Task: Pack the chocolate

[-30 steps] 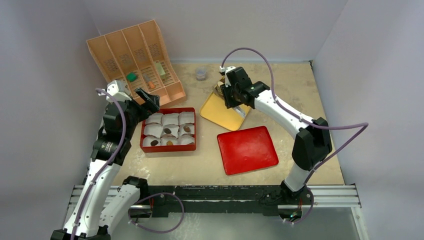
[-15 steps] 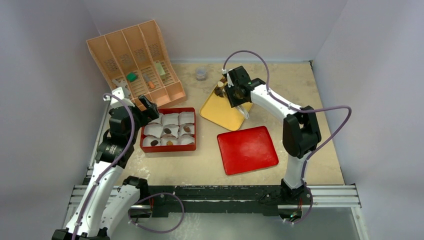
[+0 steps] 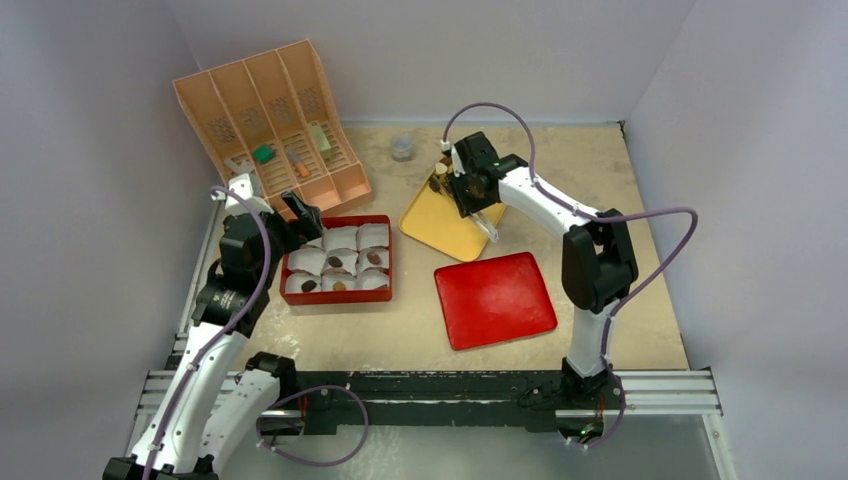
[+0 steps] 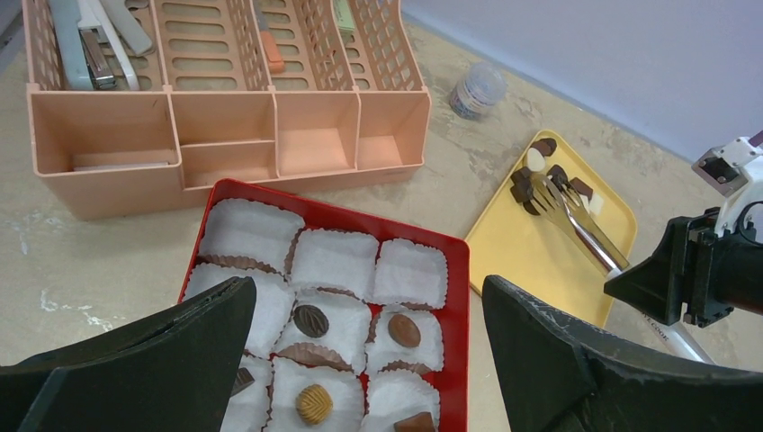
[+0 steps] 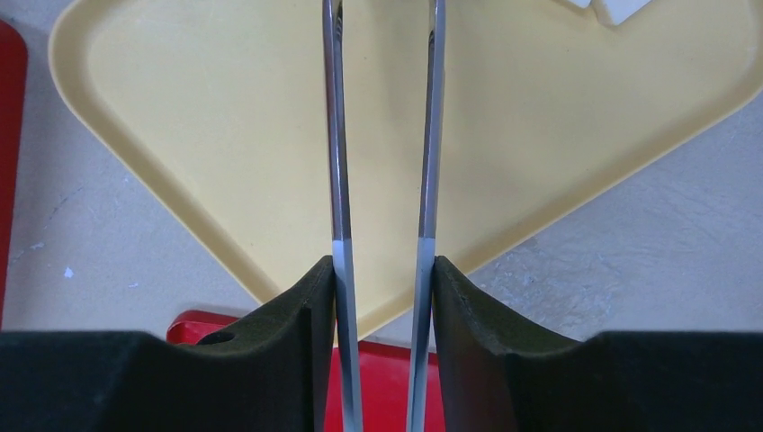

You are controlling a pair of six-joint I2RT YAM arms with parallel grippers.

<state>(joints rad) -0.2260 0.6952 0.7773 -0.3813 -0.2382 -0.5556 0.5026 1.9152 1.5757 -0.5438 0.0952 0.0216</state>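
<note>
**Item count and layout**

- Red box (image 4: 457,297): one, on the counter (image 3: 600,170) in front of the left arm. It contains nine white paper cups (image 4: 335,261) in a three-by-three grid.
- Chocolate (image 4: 311,320) in the box: five pieces, each in its own cup. There are two in the middle row (centre and right cups) and three in the near row. The near-left piece is partly hidden by the gripper finger. Four cups hold nothing.
- Yellow tray (image 4: 531,261): one, beyond the box to the right. The rest of the chocolate lies in its far corner. The pieces are mostly dark, with at least two white. There are roughly eight, but they overlap, so an exact count cannot be read.
- Red lid (image 3: 495,298): one, flat on the counter, near the tray's near edge.
- Peach organizer (image 3: 270,120): one, with four long channels, tilted against the far-left wall.
- Small clear container (image 3: 402,148): one, at the far edge of the counter.

**Grippers**

- Left gripper (image 4: 366,292): hangs above the far-left corner of the box. The jaws are spread wide and hold nothing.
- Right gripper (image 5: 382,270): positioned over the tray. The jaws are closed on one pair of metal tongs (image 5: 335,135), and both tong arms are pinched between them. The tong tips reach into the chocolate in the tray corner.
</note>
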